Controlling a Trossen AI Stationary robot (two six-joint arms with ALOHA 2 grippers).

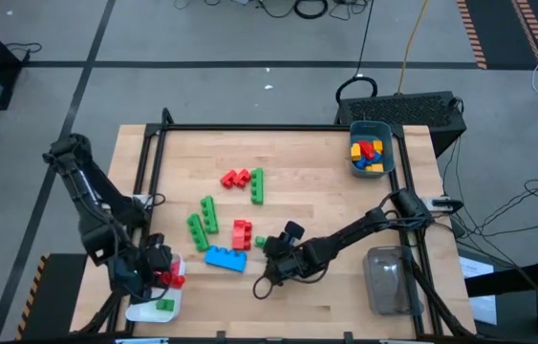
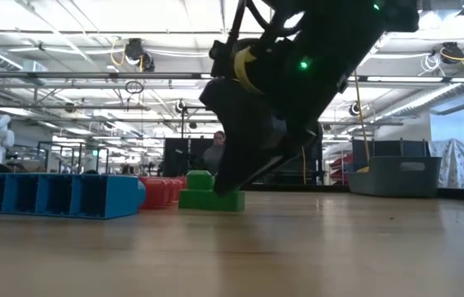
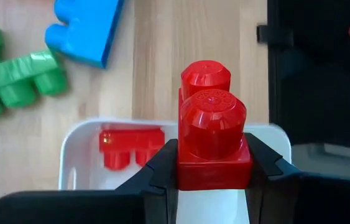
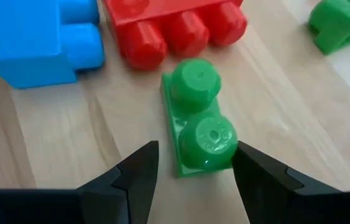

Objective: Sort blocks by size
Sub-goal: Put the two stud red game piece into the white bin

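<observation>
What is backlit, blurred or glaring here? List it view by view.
Low view: the right gripper is a dark silhouette against bright ceiling lights; the near tabletop and blue block look soft. Left wrist view: highlights gleam on the red block studs. Right wrist view: a glint on the green block.

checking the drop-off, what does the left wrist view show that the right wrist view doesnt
Only the left wrist view: the left gripper shut on a red two-stud block above the white bin, which holds another red block.
Only the right wrist view: the right gripper open around a small green block.
Both: the big blue block.
</observation>
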